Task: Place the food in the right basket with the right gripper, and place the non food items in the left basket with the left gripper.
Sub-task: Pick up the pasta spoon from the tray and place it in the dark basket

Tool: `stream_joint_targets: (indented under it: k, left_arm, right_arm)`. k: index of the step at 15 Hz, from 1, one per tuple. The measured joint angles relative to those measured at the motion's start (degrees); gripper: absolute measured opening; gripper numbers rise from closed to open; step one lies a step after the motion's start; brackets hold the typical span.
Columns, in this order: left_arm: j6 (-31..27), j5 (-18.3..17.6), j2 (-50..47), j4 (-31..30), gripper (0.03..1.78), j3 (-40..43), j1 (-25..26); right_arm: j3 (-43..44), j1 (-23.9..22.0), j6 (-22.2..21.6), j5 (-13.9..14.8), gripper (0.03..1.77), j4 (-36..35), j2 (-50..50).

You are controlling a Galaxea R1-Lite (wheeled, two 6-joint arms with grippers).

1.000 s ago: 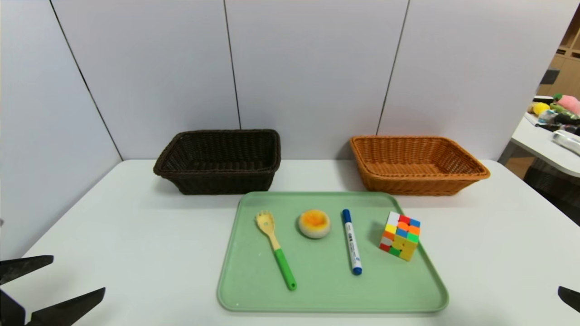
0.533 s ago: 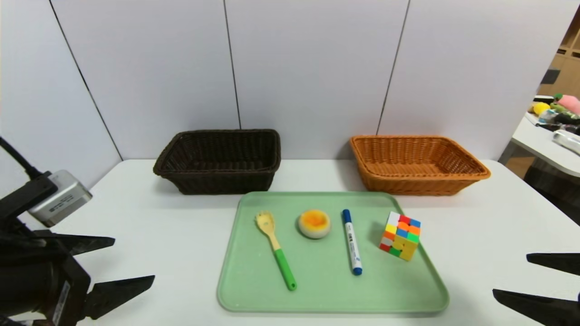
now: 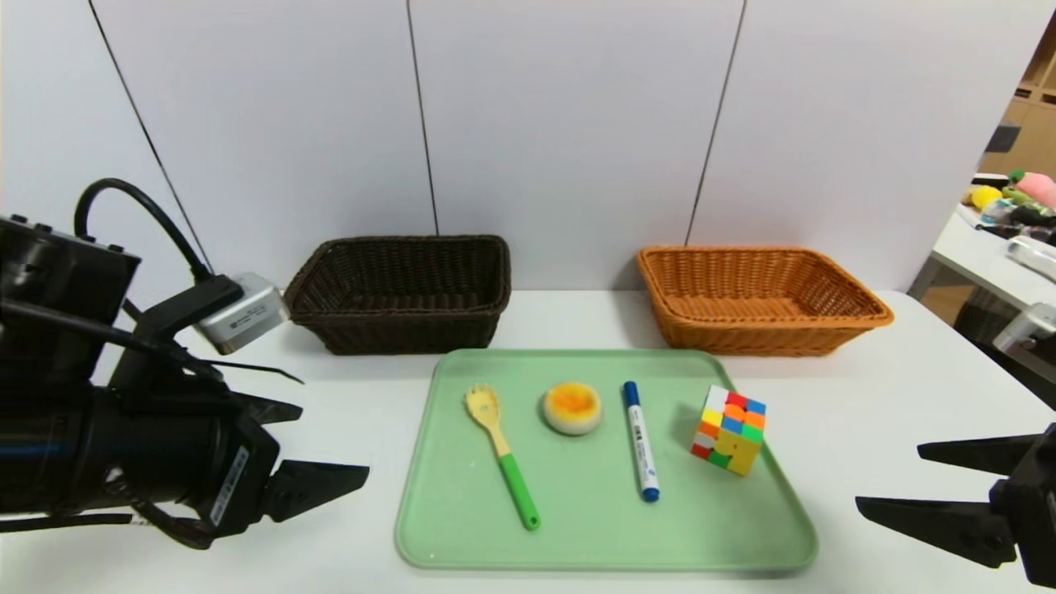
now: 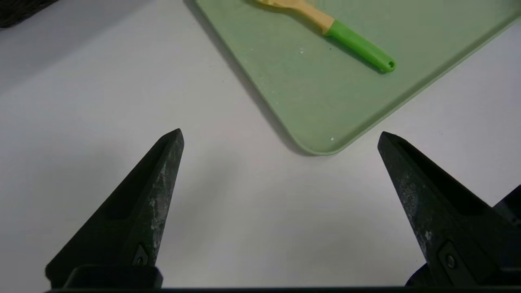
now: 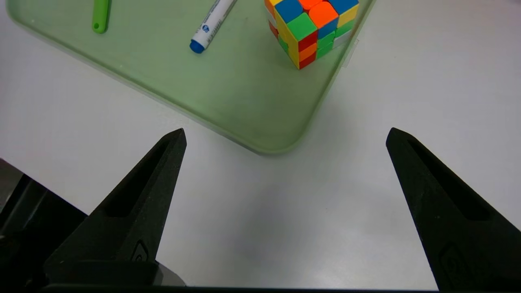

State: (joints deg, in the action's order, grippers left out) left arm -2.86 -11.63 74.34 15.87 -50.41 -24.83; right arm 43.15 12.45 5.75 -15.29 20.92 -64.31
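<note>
On a green tray lie a yellow fork with a green handle, the round food piece, a white marker with a blue cap and a multicoloured cube. Behind the tray stand the dark left basket and the orange right basket, both empty. My left gripper hovers open just left of the tray's near corner, with the fork ahead of it. My right gripper is open off the tray's near right corner, near the cube and the marker.
The white table ends at white wall panels just behind the baskets. A second table with soft toys stands off to the far right.
Both arms have come up and forward into view, toward the tray's near corners. Both grippers stayed open; nothing on the tray moved.
</note>
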Motion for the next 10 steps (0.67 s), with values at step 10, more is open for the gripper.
stream_joint_targets:
  k: [10]
  left_arm:
    - [16.8, 10.4, 16.7, 0.8, 1.69, -11.7, -11.9]
  right_arm:
    - [1.7, 0.1, -3.0, -0.1, 1.70, -4.1, -7.3]
